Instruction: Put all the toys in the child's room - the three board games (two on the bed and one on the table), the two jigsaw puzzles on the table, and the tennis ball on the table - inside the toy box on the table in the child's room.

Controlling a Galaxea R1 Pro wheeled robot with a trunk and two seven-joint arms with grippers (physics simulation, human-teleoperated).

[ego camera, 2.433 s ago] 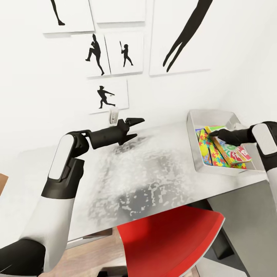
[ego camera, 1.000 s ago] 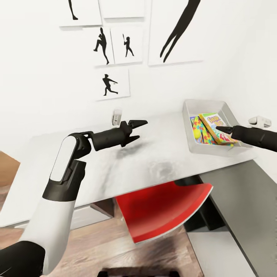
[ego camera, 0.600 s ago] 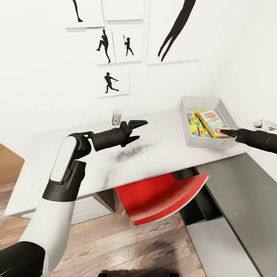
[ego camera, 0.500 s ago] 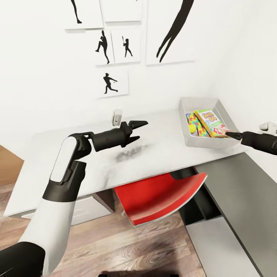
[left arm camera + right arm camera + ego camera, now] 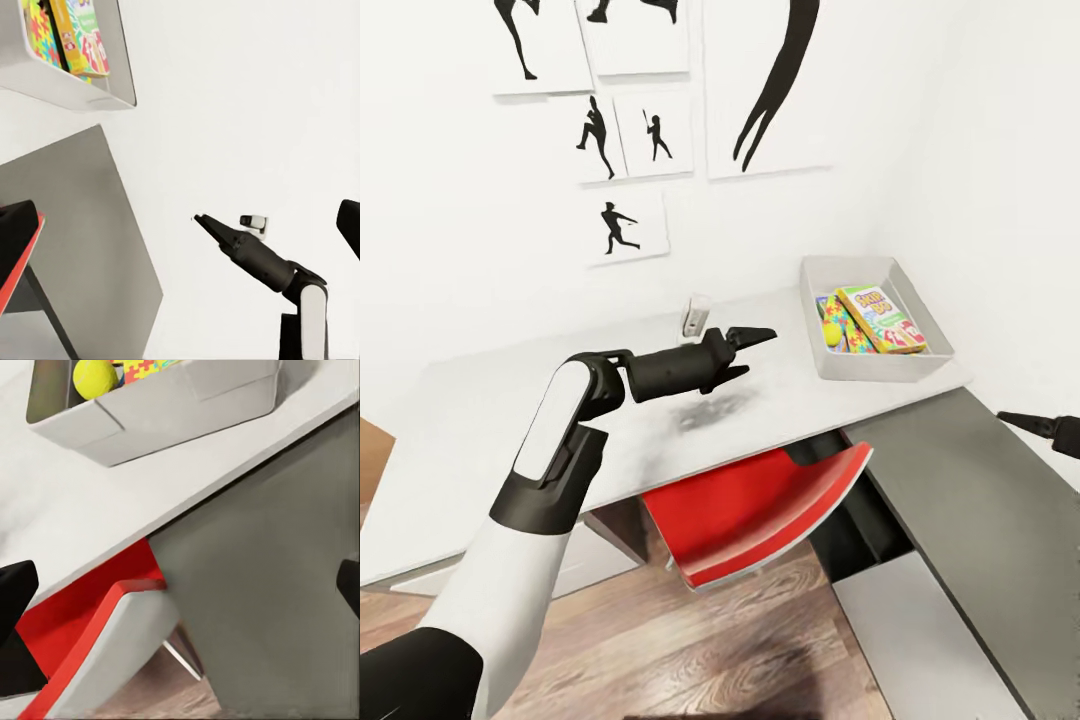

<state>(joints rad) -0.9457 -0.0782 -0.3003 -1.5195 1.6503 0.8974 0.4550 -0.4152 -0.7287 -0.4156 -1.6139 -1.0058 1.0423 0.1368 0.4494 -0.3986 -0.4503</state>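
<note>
The grey toy box [image 5: 880, 368] stands at the table's far right end by the wall. Inside it lie a green and orange board game [image 5: 880, 318], jigsaw puzzles [image 5: 842, 328] and the yellow tennis ball [image 5: 826, 322]. The right wrist view shows the toy box [image 5: 150, 416] with the tennis ball [image 5: 95, 376] in its corner. My left gripper [image 5: 758, 350] hangs open above the table's middle, holding nothing. Well clear of the box, my right gripper [image 5: 1008, 417] is open and empty over the grey unit; the left wrist view shows this gripper [image 5: 199, 219] too.
A red chair [image 5: 760, 500] is tucked under the white table [image 5: 470, 430]. A grey cabinet [image 5: 960, 520] adjoins the table's right end. A small white device [image 5: 696, 318] is mounted on my left gripper's wrist. Wood floor lies below.
My right gripper has let go of the board game in the toy box and drawn back out. The whole view has backed away from the table.
</note>
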